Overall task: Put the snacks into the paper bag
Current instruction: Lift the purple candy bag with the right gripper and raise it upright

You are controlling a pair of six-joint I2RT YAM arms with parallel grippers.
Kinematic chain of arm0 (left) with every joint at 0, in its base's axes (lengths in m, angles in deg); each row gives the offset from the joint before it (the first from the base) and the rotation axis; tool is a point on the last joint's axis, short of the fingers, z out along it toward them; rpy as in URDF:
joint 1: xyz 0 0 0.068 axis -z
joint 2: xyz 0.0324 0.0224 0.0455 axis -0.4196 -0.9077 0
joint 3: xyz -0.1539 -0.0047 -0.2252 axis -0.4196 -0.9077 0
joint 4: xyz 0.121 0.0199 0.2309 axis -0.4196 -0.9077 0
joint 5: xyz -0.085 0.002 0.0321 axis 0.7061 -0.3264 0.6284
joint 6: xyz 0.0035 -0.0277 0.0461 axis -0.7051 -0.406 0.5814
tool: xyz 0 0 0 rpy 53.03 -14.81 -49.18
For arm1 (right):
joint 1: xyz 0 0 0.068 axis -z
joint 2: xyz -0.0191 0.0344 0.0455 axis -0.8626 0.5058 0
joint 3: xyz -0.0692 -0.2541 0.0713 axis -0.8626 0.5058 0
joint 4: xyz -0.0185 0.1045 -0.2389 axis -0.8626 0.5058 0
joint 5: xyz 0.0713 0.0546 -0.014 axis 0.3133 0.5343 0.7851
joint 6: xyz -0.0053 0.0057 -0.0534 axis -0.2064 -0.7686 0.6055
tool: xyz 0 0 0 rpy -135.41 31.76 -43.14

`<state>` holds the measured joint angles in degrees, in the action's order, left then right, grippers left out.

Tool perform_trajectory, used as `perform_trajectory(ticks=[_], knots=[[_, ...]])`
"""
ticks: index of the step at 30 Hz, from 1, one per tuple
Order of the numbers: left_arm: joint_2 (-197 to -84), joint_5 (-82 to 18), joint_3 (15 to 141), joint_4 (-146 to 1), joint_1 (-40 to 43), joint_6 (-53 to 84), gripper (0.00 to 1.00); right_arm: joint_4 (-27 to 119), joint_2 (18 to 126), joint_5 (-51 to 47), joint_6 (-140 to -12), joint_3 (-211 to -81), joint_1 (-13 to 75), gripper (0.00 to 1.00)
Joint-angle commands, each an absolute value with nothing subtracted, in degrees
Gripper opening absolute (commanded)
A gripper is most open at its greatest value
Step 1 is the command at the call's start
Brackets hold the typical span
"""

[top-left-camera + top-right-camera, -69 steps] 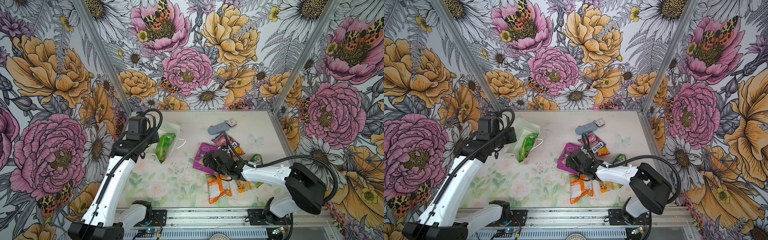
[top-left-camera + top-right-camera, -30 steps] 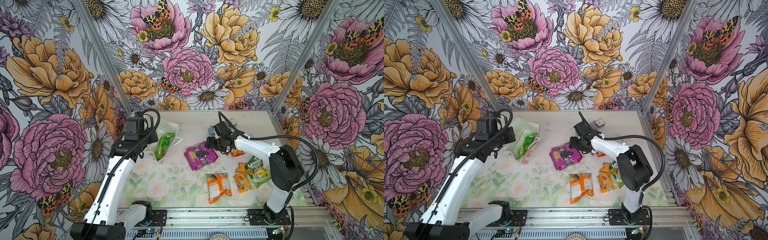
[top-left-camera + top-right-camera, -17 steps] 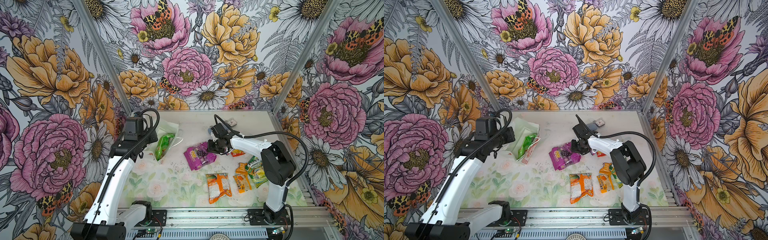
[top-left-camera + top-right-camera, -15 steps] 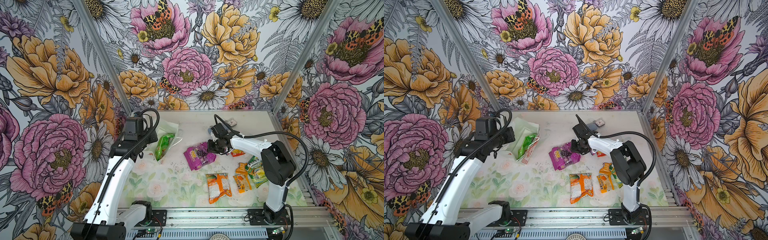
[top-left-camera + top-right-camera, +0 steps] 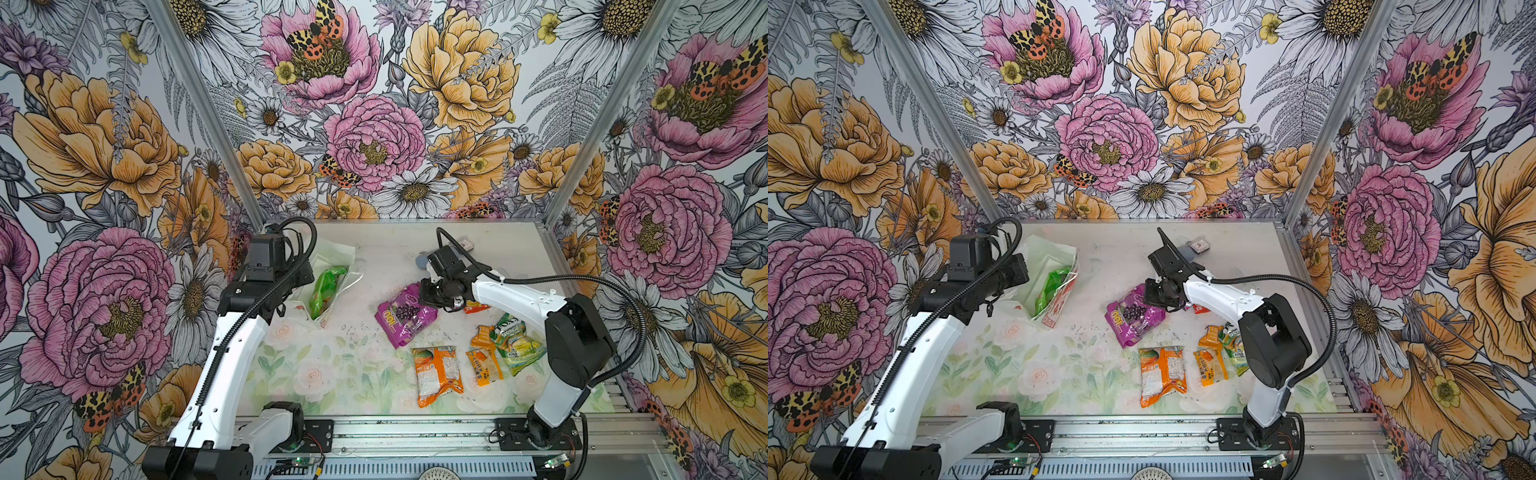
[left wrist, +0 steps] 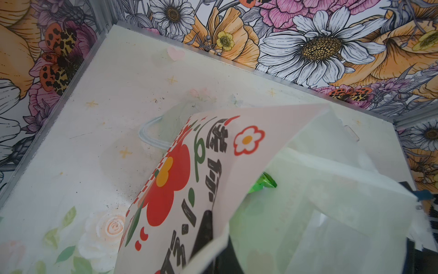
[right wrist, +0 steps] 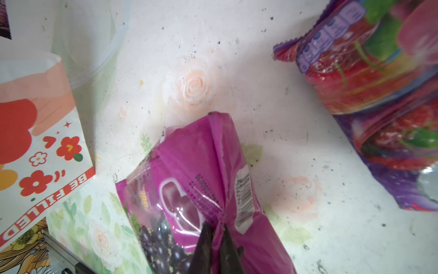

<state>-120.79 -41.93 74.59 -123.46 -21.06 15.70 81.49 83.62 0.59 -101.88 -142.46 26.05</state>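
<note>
purple grape pouch lies crinkled mid-desk, its 1 o'clock corner pinched by the right hand. paper bag gapes at its 10 o'clock, green packet inside. the left hand is clamped on the bag's rim, mostly hidden by paper. orange packets lie at 5 o'clock; red packet sits half under the right arm.

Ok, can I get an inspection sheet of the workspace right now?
Surface: table, floral print, dark specks.
Job's things: paper bag open at rear left, green snack inside; purple pouch mid-table; orange packet, small orange packet, green-yellow packet front right; red packet partly under right arm.
Clutter: grey-blue case, mostly hidden behind right wrist; square tag beside it.
Grippers: left gripper shut on paper bag's wall; right gripper shut on purple pouch's edge.
Cables: black cable looped over each arm; no snag seen.
Surroundings: flowered walls; nothing else seen.
</note>
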Motion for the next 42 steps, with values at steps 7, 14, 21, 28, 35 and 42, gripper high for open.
perform_trajectory(ticks=[7, 14, 21, 28, 35, 42], knots=[[-120.5, -40.77, 73.73, -121.86, -22.26, 14.68, 0.0, 81.07, 72.86, -4.74, -105.76, -138.26, 25.78, 0.0], [-120.6, -40.91, 75.08, -121.89, -23.13, 14.81, 0.0, 77.71, 65.37, -8.74, -110.28, -133.38, 25.83, 0.0], [-119.15, -47.88, 79.29, -124.23, -20.92, 14.59, 0.0, 76.09, 60.76, -12.45, -111.06, -131.8, 25.86, 0.0], [-120.12, -62.07, 83.49, -128.43, -12.96, 15.2, 0.0, 69.54, 54.53, -15.49, -113.6, -126.61, 25.86, 0.0], [-123.51, -66.49, 84.83, -130.8, -8.33, 14.37, 0.0, 67.19, 53.53, -14.83, -114.41, -124.24, 25.78, 0.0], [-126.6, -61.17, 85.86, -131.34, -6.2, 12.68, 0.0, 66.74, 50.34, -14.97, -113.9, -123.05, 25.79, 0.0]])
